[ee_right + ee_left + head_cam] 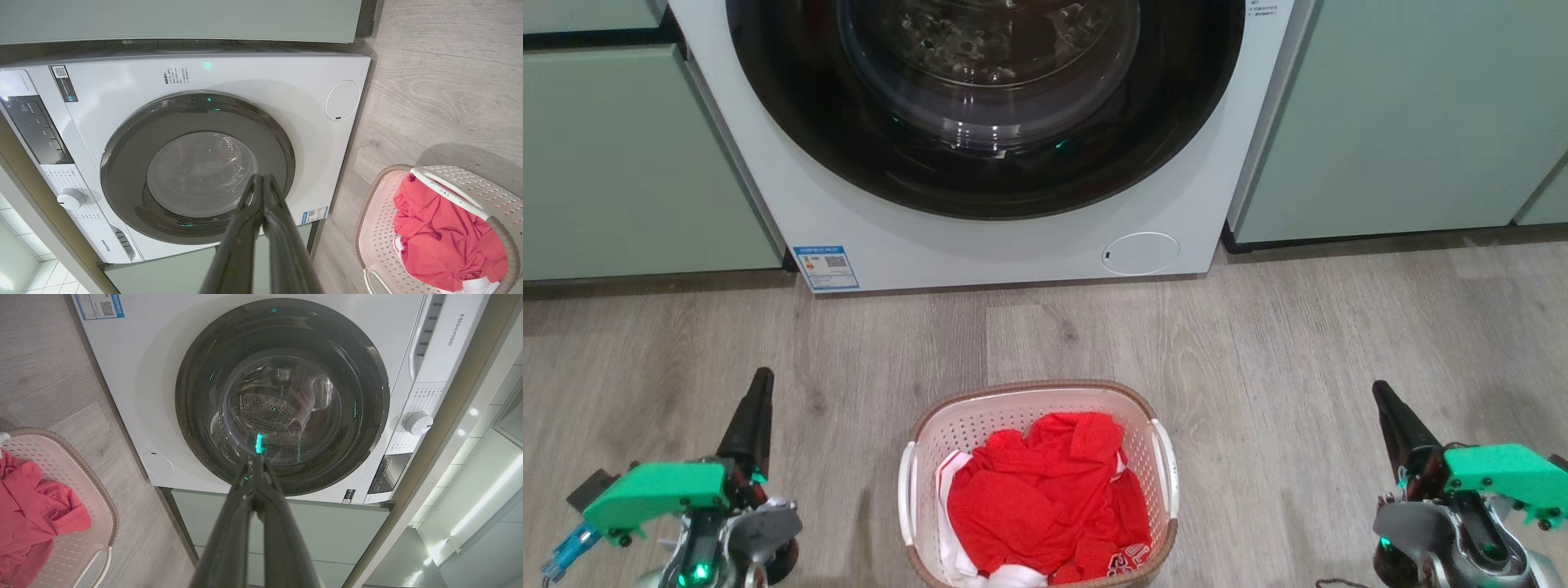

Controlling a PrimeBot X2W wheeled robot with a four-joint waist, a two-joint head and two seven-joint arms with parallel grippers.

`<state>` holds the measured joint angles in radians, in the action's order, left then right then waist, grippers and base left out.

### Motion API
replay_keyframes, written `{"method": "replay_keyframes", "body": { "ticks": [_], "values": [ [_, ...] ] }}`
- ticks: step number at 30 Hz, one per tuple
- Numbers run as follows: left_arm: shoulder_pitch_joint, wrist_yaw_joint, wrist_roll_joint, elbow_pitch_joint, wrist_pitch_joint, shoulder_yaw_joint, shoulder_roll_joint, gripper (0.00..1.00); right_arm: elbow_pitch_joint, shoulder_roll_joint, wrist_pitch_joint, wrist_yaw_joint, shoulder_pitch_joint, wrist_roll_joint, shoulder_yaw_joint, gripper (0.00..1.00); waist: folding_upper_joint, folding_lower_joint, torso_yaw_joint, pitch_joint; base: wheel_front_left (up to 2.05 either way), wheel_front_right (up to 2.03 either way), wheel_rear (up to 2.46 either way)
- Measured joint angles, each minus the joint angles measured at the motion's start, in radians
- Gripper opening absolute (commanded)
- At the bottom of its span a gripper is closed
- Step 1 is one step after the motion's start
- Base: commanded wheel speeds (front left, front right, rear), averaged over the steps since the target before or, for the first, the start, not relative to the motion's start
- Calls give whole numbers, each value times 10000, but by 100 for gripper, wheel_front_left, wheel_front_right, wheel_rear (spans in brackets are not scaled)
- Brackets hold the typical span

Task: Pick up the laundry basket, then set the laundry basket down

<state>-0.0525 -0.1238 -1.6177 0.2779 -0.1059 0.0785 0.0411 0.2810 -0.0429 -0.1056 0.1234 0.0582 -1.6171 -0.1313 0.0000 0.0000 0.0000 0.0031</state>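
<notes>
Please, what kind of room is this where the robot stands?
Probably a home laundry corner, perhaps in a kitchen: a front-loading washer is built in between pale green cabinets, and a basket of red clothes stands on the wood-look floor.

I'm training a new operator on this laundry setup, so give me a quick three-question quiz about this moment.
1. True or false: the laundry basket stands on the floor between the left gripper and the right gripper.
2. What lies in the basket? A) red clothing B) blue towels C) nothing
3. Fill in: both grippers' fingers are ____, holding nothing.
Key: 1 true; 2 A; 3 shut.
</notes>
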Motion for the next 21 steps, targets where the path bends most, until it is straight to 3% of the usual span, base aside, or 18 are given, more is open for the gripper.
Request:
{"method": "replay_keyframes", "body": {
  "ticks": [8, 9, 15, 21],
  "values": [
    [0, 0, 0, 0, 0, 0, 0, 0, 0, 0, 0, 0, 0, 0, 0, 0, 0, 0, 0, 0, 0, 0, 0],
    [12, 8, 0, 48, 6, -6, -4, 100, 42, 2, 4, 2, -7, -6, 4, 100, 0, 0, 0, 0, 0, 0, 0],
    [783, 12, 0, 1005, 15, -50, -165, 100, 991, 182, 13, 0, -614, -6, 63, 100, 0, 0, -1, 2, 0, 0, 0],
    [973, 12, 94, 1070, 121, -58, -180, 100, 1014, 211, 121, 0, -809, 86, 86, 100, 0, 0, -8, 10, 0, 0, 0]
  ]
}}
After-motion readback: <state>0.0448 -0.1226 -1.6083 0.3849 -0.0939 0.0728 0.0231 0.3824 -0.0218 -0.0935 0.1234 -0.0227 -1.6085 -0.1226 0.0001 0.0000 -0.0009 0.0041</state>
